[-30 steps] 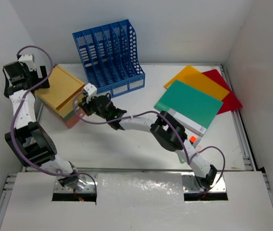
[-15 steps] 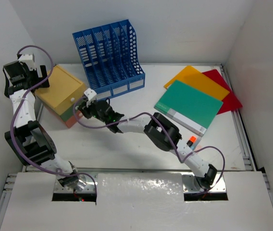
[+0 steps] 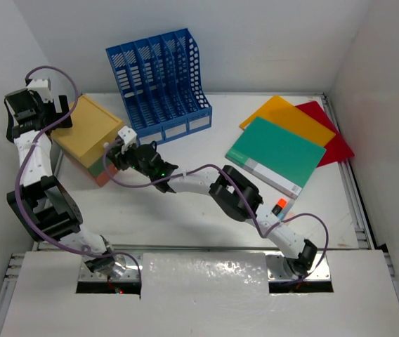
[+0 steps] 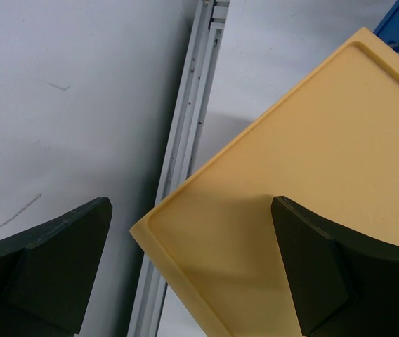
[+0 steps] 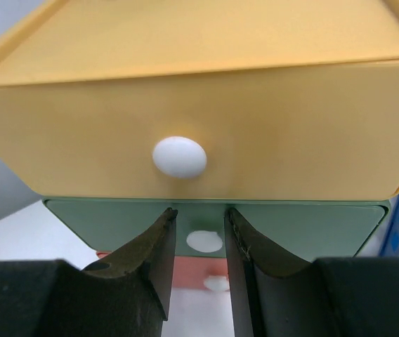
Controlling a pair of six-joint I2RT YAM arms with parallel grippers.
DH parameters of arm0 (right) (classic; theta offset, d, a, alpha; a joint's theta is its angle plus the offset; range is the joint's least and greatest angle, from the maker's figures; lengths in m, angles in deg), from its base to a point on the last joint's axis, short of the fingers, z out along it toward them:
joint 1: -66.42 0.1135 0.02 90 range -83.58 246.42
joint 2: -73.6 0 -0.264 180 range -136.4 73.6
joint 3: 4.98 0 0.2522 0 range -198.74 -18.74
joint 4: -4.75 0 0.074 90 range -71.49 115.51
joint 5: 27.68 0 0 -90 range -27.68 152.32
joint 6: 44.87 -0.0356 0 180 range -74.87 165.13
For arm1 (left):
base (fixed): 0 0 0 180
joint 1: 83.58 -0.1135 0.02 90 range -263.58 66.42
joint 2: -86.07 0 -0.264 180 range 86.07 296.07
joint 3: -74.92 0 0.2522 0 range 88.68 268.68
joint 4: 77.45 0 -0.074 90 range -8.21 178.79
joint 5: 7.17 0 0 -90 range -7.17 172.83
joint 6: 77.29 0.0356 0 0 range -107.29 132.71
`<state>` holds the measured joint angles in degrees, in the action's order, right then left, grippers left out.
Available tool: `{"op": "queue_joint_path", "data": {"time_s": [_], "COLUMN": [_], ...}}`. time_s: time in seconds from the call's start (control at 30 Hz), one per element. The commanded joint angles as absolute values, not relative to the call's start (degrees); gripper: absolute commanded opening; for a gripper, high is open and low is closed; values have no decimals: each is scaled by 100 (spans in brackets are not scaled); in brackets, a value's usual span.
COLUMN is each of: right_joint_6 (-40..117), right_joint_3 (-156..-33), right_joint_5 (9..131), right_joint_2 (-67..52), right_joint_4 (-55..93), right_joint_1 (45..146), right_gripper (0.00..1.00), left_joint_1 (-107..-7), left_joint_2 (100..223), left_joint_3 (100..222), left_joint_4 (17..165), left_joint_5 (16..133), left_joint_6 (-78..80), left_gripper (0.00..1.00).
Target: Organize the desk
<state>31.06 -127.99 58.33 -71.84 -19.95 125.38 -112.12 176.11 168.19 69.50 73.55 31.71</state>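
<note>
aligning: right gripper [image 5: 199, 214], fingers narrowly parted, frames small white round knob [image 5: 204, 241] of green middle drawer [image 5: 291, 228].
left gripper [image 4: 191, 202]: spread wide, empty, above yellow-topped plastic drawer box [image 3: 90, 133].
white flat desk [image 3: 150, 217]: beneath it all.
next: probably pinch knob, pull straight.

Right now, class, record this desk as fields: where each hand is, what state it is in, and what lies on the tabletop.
left hand: open, over the yellow top of the small three-drawer plastic box
right hand: open, straddling the round white knob on the green middle drawer, seemingly not touching it
back of large white desk: blue slotted plastic file rack
desk's right side: flat green folder overlapping orange folder and red folder
</note>
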Motion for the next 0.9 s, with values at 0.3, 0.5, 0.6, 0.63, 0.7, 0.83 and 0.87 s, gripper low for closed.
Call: {"op": "queue_joint_path", "data": {"time_s": [0.3, 0.5, 0.6, 0.63, 0.7, 0.83, 0.87], "right_joint_6": [3089, 3141, 3177, 3185, 3229, 3256, 3265], "right_joint_3": [-13370, -13441, -13502, -13485, -13458, -13467, -13441], "right_joint_5": [5634, 5625, 5617, 5617, 5599, 5608, 5599], "right_joint_2": [-7458, -7555, -7599, -7599, -7581, -7555, -7546], "right_joint_4": [-1858, -1867, -1840, -1866, -1945, -1876, -1875], "right_joint_1": [12592, 12583, 12583, 12583, 12583, 12583, 12583], "right_gripper": [28, 27, 27, 27, 27, 14, 12], "left_joint_1": [-11171, -11171, -11171, -11171, -11171, -11171, -11171], "left_joint_2": [17774, 17861, 17879, 17879, 17888, 17905, 17914], "left_joint_3": [16936, 16945, 16945, 16954, 16954, 16963, 16963], "left_joint_4": [6769, 6778, 6796, 6796, 6805, 6813, 6813], "left_joint_5": [7307, 7272, 7263, 7263, 7263, 7298, 7290], "left_joint_6": [3239, 3222, 3213, 3213, 3222, 3231, 3231], "left_gripper": [97, 97, 97, 97, 97, 97, 97]}}
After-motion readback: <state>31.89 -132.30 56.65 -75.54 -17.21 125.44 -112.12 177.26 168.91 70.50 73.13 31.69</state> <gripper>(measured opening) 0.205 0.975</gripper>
